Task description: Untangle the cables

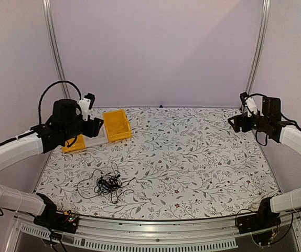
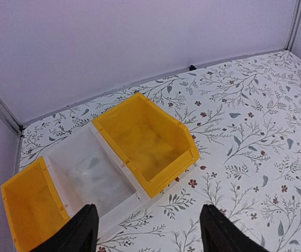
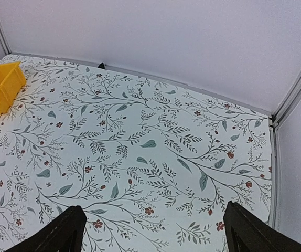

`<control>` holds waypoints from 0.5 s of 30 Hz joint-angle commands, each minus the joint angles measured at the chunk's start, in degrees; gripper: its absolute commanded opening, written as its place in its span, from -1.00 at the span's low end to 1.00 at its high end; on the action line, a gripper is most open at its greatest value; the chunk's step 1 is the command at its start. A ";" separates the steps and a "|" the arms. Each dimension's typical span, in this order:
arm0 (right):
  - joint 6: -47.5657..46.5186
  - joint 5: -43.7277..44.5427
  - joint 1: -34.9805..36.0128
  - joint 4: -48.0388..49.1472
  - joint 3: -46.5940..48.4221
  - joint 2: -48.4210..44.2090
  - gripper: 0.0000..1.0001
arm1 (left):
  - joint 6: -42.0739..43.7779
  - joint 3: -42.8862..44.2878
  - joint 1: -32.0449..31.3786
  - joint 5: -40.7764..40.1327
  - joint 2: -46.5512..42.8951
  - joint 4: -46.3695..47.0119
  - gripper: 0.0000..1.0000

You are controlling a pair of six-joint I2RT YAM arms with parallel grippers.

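The cables lie knotted at the near left of the table. My left gripper hangs partly open and my right gripper wide open, both empty. If I pinch the clump's middle, I risk tightening the knot or dragging everything along.

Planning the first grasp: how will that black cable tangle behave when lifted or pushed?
The cables are very thin and lie in loose curls, so probably floppy and light. The strands cross densely in the middle, so the clump likely lifts as one, loose loops trailing. Lying flat, it would likely slide and deform if pushed, not roll.
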 commanded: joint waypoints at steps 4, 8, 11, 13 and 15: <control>-2.88 -4.84 -0.69 6.87 -4.83 -2.85 0.95 | -6.39 2.35 -9.25 1.84 -1.74 -7.09 0.25; -7.92 -14.01 -0.47 2.88 -3.00 -1.73 0.85 | -12.81 2.75 -15.70 2.49 -2.22 -14.66 0.13; -11.91 -19.80 2.08 -0.47 -0.78 -1.13 0.70 | -19.32 2.97 -19.98 1.27 -2.87 -21.50 -0.05; -16.51 -19.99 5.67 -4.00 1.74 -0.21 0.60 | -25.47 2.48 -21.87 0.09 -4.10 -26.13 -0.12; -19.93 -18.06 10.20 -6.77 4.89 1.39 0.52 | -30.82 0.69 -23.52 -0.32 -6.96 -28.75 -0.15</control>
